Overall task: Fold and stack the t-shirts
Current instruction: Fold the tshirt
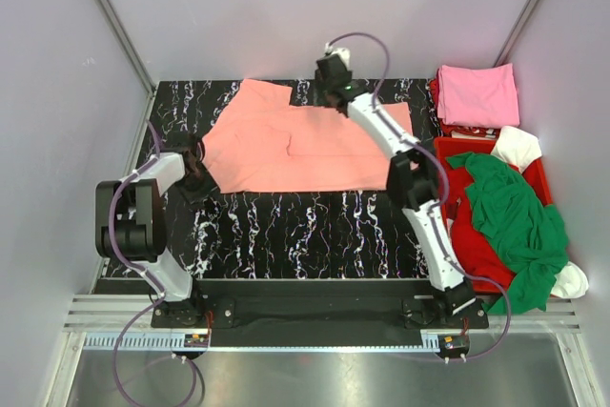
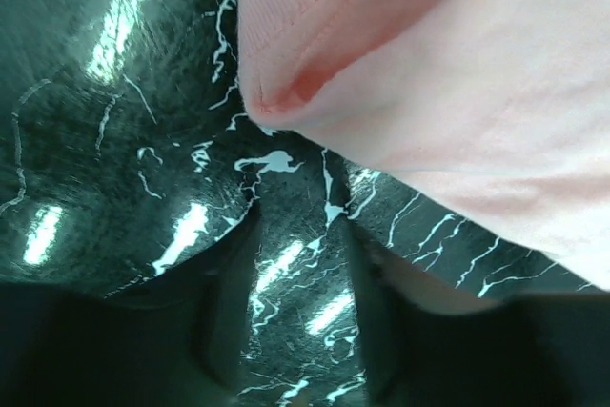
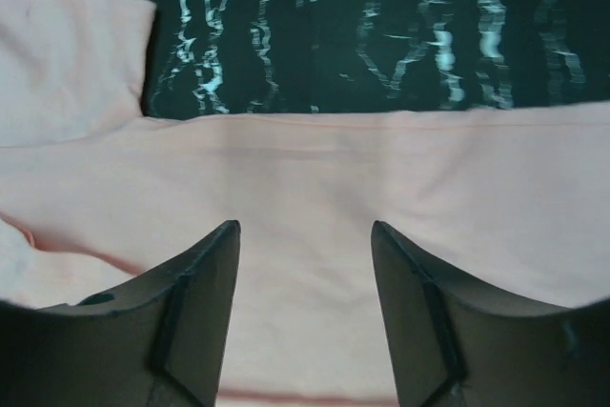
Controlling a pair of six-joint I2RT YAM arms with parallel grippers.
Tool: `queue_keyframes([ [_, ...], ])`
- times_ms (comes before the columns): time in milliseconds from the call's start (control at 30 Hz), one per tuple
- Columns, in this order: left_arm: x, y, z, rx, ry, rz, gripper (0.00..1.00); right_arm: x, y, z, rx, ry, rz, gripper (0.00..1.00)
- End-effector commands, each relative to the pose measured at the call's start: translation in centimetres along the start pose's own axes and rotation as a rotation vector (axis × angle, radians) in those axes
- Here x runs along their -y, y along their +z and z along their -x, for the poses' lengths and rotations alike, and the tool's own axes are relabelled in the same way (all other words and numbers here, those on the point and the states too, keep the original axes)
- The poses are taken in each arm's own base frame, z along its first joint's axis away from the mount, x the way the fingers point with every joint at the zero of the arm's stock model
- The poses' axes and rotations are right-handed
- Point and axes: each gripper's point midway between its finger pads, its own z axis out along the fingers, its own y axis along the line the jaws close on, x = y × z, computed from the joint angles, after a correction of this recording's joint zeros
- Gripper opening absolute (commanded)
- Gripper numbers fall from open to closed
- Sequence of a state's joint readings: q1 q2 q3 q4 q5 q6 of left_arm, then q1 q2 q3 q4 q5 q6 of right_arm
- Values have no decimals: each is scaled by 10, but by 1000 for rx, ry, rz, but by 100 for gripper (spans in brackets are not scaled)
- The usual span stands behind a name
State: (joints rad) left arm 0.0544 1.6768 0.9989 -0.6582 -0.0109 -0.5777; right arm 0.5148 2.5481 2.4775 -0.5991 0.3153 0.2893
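The salmon-orange t-shirt (image 1: 295,140) lies partly folded on the black marbled table (image 1: 305,226). My left gripper (image 1: 195,167) is open at the shirt's left corner, low over the table. In the left wrist view its gripper (image 2: 300,226) stands just short of the shirt's corner (image 2: 286,92). My right gripper (image 1: 334,92) is open above the shirt's far edge. In the right wrist view its gripper (image 3: 305,231) hovers over the salmon cloth (image 3: 305,169). A folded pink shirt (image 1: 477,94) lies at the back right. Green (image 1: 519,216), red (image 1: 477,235) and white (image 1: 517,145) shirts fill the crate.
The red plastic crate (image 1: 541,173) stands at the right edge of the table. White enclosure walls (image 1: 57,92) surround the table on the left, back and right. The arm bases sit on a metal rail (image 1: 305,316) at the near edge.
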Motion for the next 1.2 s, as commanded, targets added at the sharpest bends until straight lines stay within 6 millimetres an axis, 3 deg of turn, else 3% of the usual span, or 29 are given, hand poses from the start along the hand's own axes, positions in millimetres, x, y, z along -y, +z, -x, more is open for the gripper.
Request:
queue_keyframes([
  [0,9,-23,26,133,2,-59,57,13,-81,58,118,-33,-30,65],
  [33,15,-33,34,172,4,-88,67,14,-109,71,141,-13,-3,72],
  [67,18,-38,38,188,6,-103,71,18,-118,64,125,16,-3,76],
  [100,19,-41,42,204,3,-103,75,30,-113,27,41,13,-31,78],
  [133,22,-45,49,216,1,-103,78,34,-138,32,49,49,-12,82],
  [167,22,-46,51,213,-4,-96,79,45,-137,-6,-36,79,-35,83],
  [200,22,-42,51,197,-10,-85,79,46,-159,-6,-39,116,-6,84],
  [267,25,-41,57,195,-30,-90,79,56,-170,-34,-97,196,-15,86],
  [300,24,-37,59,187,-46,-89,78,70,-170,-75,-181,206,-52,87],
  [333,24,-36,61,188,-58,-91,78,77,-184,-81,-185,239,-51,88],
  [367,24,-35,66,195,-69,-99,78,92,-186,-117,-252,273,-96,89],
  [433,22,-29,68,179,-87,-93,78,113,-197,-133,-283,345,-119,89],
  [467,21,-28,71,179,-99,-93,78,127,-197,-160,-326,367,-154,89],
  [533,19,-24,72,171,-113,-94,78,151,-203,-168,-326,427,-190,89],
  [567,17,-23,75,178,-124,-97,78,161,-203,-184,-347,436,-206,89],
  [633,16,-20,75,172,-129,-92,78,176,-204,-189,-347,491,-210,89],
  [967,10,-6,77,164,-160,-82,75,212,-182,-215,-358,594,-261,89],
  [1167,12,-3,85,182,-176,-86,73,228,-172,-214,-295,690,-235,88],
])
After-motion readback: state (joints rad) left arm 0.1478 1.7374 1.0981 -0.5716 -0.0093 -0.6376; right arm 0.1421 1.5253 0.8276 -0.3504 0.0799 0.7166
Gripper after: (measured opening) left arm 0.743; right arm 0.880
